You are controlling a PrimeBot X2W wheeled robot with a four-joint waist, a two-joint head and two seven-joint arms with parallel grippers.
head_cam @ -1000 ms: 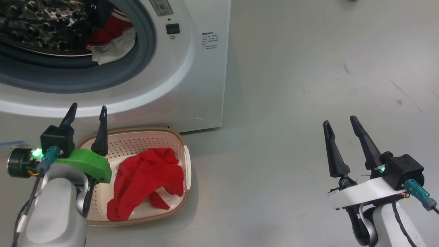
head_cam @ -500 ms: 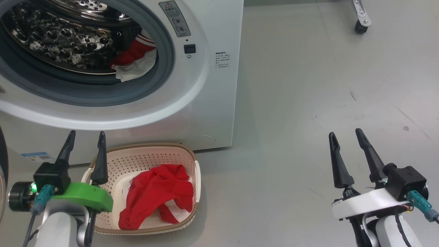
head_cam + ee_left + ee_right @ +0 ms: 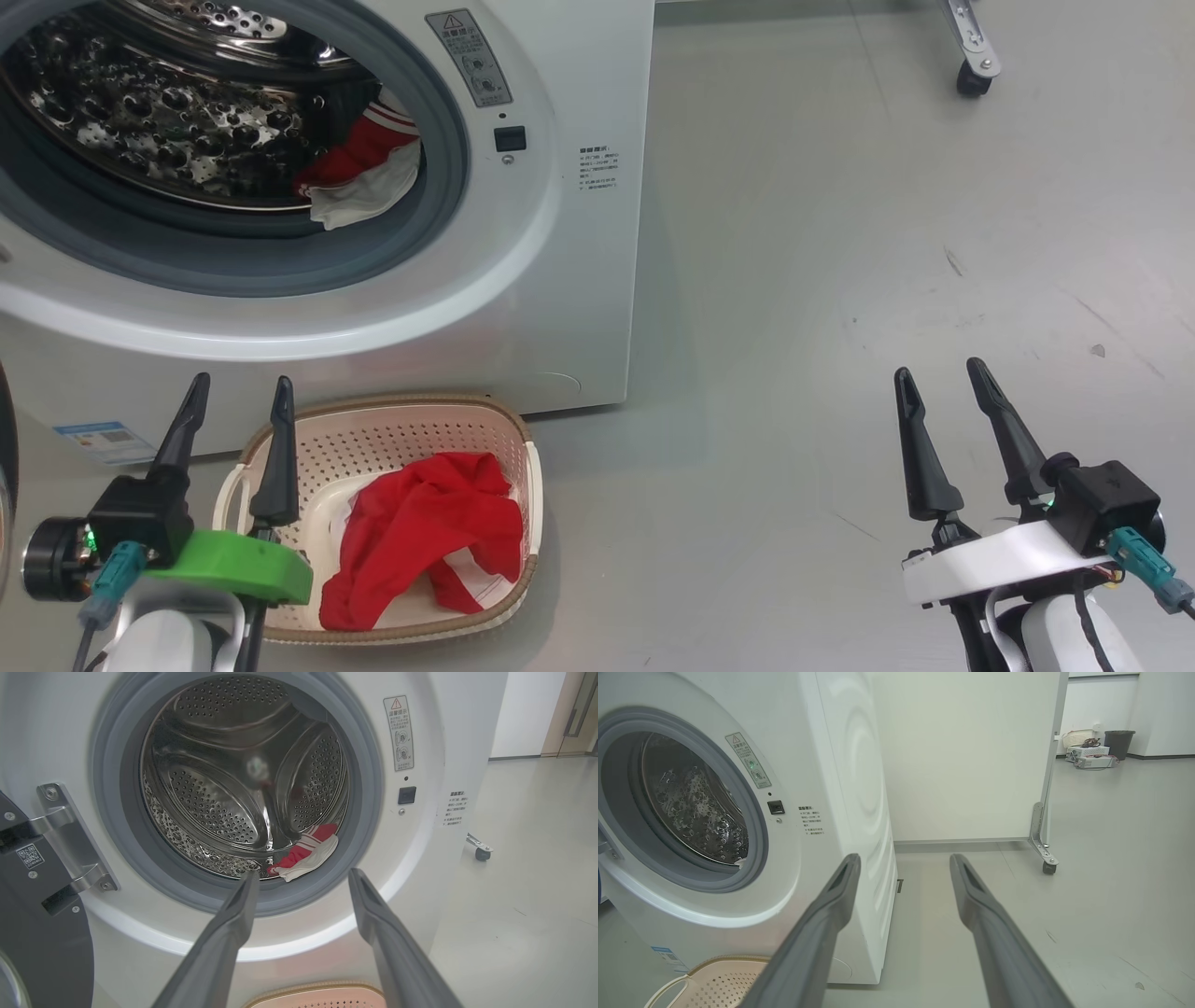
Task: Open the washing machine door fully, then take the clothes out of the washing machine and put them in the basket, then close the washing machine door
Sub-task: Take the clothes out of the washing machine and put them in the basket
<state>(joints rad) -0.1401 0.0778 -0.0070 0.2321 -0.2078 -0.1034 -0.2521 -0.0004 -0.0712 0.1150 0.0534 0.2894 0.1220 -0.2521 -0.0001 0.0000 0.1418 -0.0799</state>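
While my left gripper [image 3: 241, 381] is hanging wide and empty, lower left, the red-and-white garment [image 3: 359, 173] is lying straight above in the drum [image 3: 168, 121], farther from my spread right gripper [image 3: 938, 369].

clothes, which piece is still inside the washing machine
The red and white striped piece, lying at the lower right of the drum against the grey seal. The other red piece already lies in the basket below.

The head camera is looking steeply down at the washing machine [image 3: 569, 280]; the left wrist camera is facing its round opening from low nearby, the right one is looking past its side.
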